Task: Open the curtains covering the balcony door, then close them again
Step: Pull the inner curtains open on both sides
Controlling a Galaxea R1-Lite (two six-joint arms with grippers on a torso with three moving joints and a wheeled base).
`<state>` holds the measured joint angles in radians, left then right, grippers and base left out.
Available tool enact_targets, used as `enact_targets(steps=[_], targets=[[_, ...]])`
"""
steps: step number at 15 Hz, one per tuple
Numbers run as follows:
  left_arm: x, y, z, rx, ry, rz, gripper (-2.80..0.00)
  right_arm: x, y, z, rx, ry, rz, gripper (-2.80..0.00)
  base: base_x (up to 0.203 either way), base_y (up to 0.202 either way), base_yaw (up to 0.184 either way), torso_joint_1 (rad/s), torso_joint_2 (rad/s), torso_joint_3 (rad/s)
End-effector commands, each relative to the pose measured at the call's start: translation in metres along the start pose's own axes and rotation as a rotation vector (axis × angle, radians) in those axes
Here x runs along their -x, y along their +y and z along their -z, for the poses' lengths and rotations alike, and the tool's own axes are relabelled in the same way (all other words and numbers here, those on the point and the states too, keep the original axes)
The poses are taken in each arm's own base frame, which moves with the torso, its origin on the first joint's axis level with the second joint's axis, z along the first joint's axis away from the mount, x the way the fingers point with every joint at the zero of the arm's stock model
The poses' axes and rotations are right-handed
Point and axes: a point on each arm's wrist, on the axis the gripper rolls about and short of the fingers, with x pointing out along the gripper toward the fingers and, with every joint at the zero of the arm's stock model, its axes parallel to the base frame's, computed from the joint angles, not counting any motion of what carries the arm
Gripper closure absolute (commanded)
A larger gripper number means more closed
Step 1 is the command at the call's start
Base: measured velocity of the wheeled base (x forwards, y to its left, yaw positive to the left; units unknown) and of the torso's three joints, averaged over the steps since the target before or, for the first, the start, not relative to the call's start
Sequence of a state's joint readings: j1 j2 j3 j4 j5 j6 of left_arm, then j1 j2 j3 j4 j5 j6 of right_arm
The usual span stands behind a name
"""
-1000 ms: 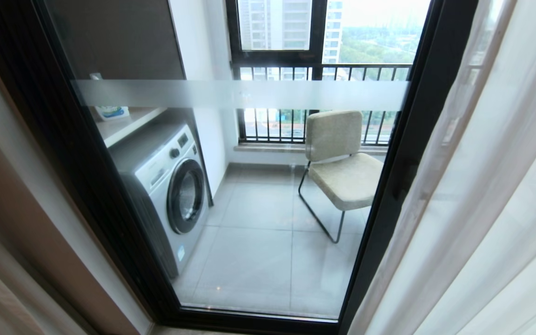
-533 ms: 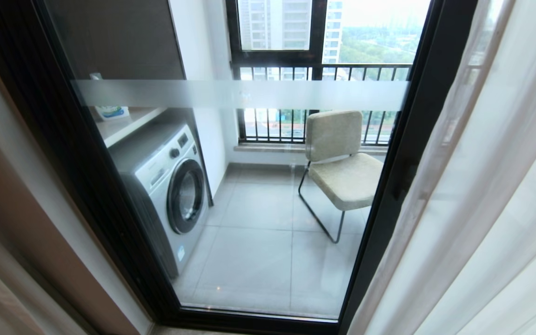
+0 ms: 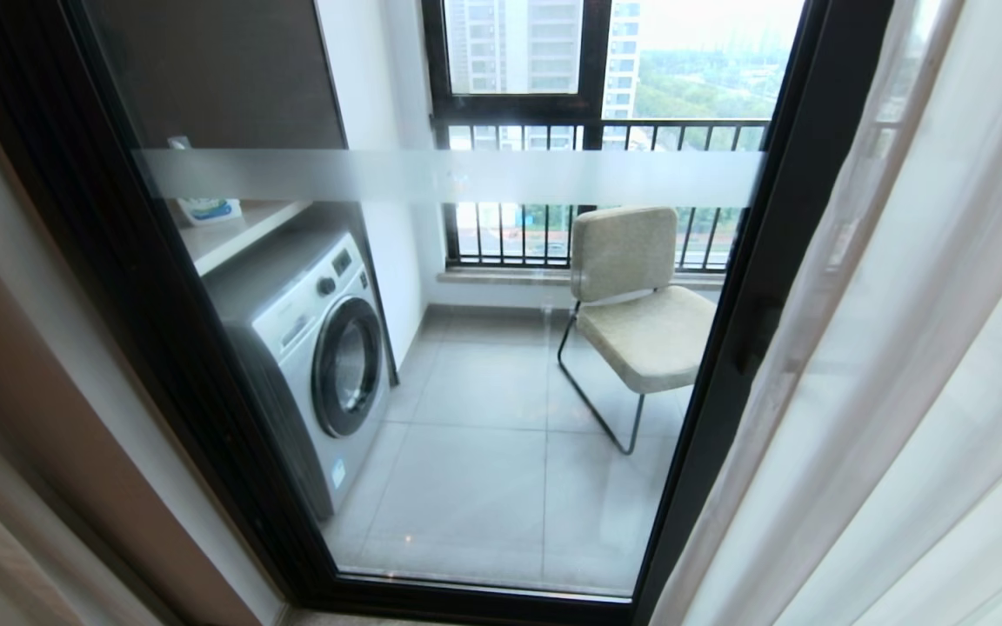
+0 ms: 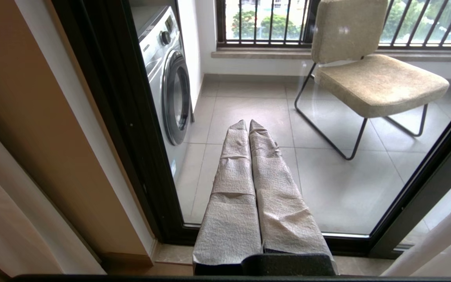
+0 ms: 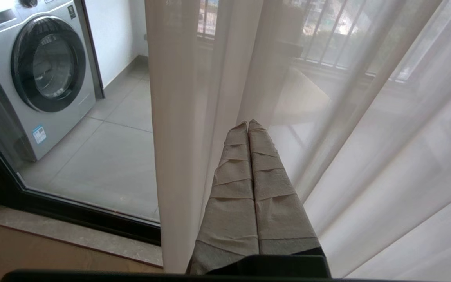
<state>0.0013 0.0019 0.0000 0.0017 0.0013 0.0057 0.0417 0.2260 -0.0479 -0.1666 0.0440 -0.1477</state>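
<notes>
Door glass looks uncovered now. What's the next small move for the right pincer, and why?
Probably open the shut right pincer and ease it to the thin white sheer curtain edge: the black-framed glass balcony door stands uncovered, so closing remains.

Bright daylight through balcony door (image 3: 466,365); edges distorted.

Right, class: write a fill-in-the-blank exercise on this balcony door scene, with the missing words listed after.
1. Behind the door, a washer stands on the ____ side in the head view.
2. The seat past the glass is a beige ____.
3. The right gripper points at the sheer ____.
4. The left gripper's fingers are ____.

Missing words: left; chair; curtains; shut
</notes>
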Motion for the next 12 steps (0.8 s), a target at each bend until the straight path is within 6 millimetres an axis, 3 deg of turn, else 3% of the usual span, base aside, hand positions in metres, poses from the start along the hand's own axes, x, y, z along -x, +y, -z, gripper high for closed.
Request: enact_targets(steps=[1, 4, 6, 7, 9, 12], targets=[[0.0, 0.0, 0.0, 0.0, -0.001, -0.001, 0.0, -0.033, -0.005, -0.037, 0.006, 0.049, -0.075, 0.0, 0.0, 0.0, 0.0, 0.0, 0.0, 0.0], [0.0, 0.0, 0.0, 0.0, -0.001, -0.001, 0.0, -0.071, -0.011, -0.119, 0.027, -0.116, -0.168, 0.0, 0.0, 0.0, 0.0, 0.0, 0.0, 0.0], [0.0, 0.0, 0.0, 0.0, -0.001, -0.001, 0.0, -0.1, -0.013, -0.162, 0.036, -0.181, -0.212, 0.0, 0.0, 0.0, 0.0, 0.0, 0.0, 0.0], [0.0, 0.0, 0.0, 0.0, -0.001, -0.001, 0.0, -0.116, -0.013, -0.178, 0.039, -0.199, -0.225, -2.8, 0.0, 0.0, 0.0, 0.0, 0.0, 0.0], [0.0, 0.0, 0.0, 0.0, -0.001, -0.001, 0.0, -0.141, -0.012, -0.198, 0.044, -0.22, -0.241, -2.8, 0.0, 0.0, 0.0, 0.0, 0.0, 0.0], [0.0, 0.0, 0.0, 0.0, -0.002, -0.001, 0.0, -0.17, -0.002, -0.211, 0.079, -0.227, -0.289, -2.8, 0.0, 0.0, 0.0, 0.0, 0.0, 0.0]])
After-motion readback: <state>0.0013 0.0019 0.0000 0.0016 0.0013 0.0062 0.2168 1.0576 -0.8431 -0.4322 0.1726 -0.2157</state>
